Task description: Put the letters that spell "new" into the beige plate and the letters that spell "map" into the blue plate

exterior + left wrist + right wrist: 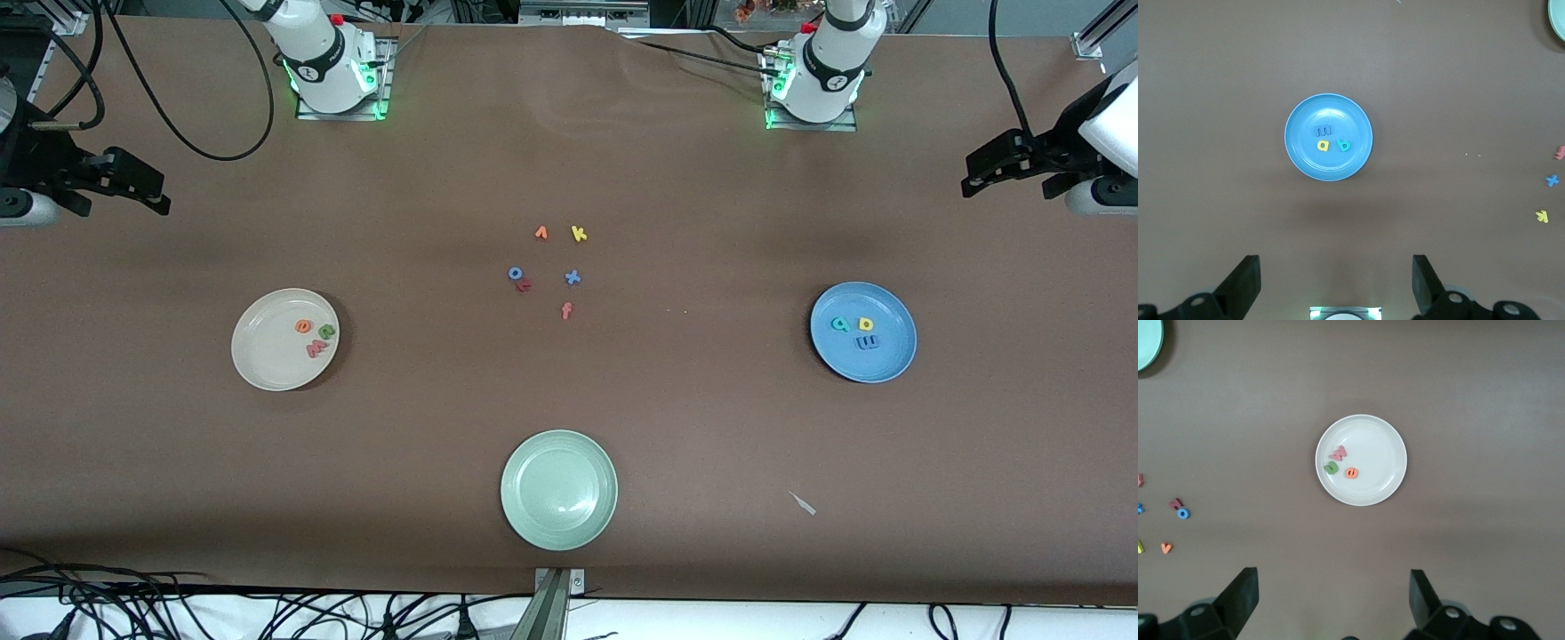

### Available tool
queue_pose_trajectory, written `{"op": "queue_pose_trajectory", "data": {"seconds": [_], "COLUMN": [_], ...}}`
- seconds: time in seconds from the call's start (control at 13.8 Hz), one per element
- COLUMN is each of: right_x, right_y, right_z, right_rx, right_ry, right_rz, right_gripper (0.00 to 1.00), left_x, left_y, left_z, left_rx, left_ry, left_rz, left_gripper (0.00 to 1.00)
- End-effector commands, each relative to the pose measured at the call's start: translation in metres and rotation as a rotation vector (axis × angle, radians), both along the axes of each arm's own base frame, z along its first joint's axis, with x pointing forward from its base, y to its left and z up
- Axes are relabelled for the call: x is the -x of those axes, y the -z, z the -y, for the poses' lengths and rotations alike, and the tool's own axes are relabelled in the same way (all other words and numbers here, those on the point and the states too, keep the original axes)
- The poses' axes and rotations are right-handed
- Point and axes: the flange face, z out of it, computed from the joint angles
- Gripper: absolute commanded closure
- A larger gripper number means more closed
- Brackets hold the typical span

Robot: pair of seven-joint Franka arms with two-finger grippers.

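I am holding my left pincer (pixel 1335 283) and right pincer (pixel 1333 600) agape, high above the tabletop (pixel 711 427). Light, soft foam letters are lying sorted: n, e, w (pixel 315 338) in the beige plate (pixel 258 356); m, a, p (pixel 855 332) in the blue plate (pixel 889 360); edge-pinching would suit them.

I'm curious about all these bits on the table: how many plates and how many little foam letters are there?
Plates: 3, beige plate, blue plate, green plate.
Letters in plates: 6, three each in beige and blue.
Loose letters mid-table: 6.
Total: 15.
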Motion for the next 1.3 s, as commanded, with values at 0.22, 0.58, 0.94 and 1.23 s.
{"op": "queue_pose_trajectory", "data": {"seconds": [0.22, 0.58, 0.94, 1.23], "right_x": [0.012, 0.011, 0.004, 0.000], "right_y": [0.014, 0.016, 0.016, 0.019], "right_z": [-0.008, -0.006, -0.004, -0.003], "right_rx": [0.000, 0.012, 0.012, 0.011], "right_ry": [0.001, 0.002, 0.005, 0.008], "right_rz": [-0.061, -0.059, -0.021, -0.021], "right_gripper": [0.00, 0.00, 0.00, 0.00], "left_x": [-0.003, -0.003, -0.003, -0.003], "left_y": [-0.005, -0.005, -0.005, -0.005], "left_z": [0.000, 0.000, 0.000, 0.000], "left_rx": [0.011, 0.011, 0.011, 0.013], "left_ry": [-0.011, -0.011, -0.011, -0.011], "left_rz": [-0.007, -0.007, -0.007, -0.007], "left_gripper": [0.00, 0.00, 0.00, 0.00]}}
